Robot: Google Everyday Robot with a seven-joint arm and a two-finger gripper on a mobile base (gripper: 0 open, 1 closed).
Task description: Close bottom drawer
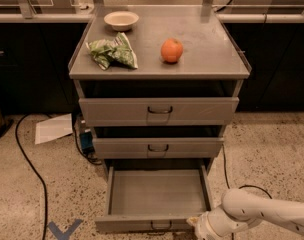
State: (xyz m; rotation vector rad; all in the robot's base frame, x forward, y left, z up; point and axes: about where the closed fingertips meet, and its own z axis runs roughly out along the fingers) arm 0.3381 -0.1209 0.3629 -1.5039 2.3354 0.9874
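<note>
The bottom drawer [157,191] of the grey metal cabinet [159,109] is pulled far out, showing an empty flat tray. Its low front panel [142,224] with a small dark wire handle [161,228] lies at the frame's bottom edge. My gripper [194,225] comes in on the white arm [262,216] from the lower right. It sits at the right end of the drawer's front panel, mostly cut off by the frame edge. The middle drawer [158,147] and top drawer [159,111] stand slightly out.
On the cabinet top lie a white bowl [121,20], a green chip bag [113,52] and an orange [172,50]. A black cable [29,166], a sheet of paper [53,128] and a blue floor marking [62,230] are at left. Dark counters stand behind.
</note>
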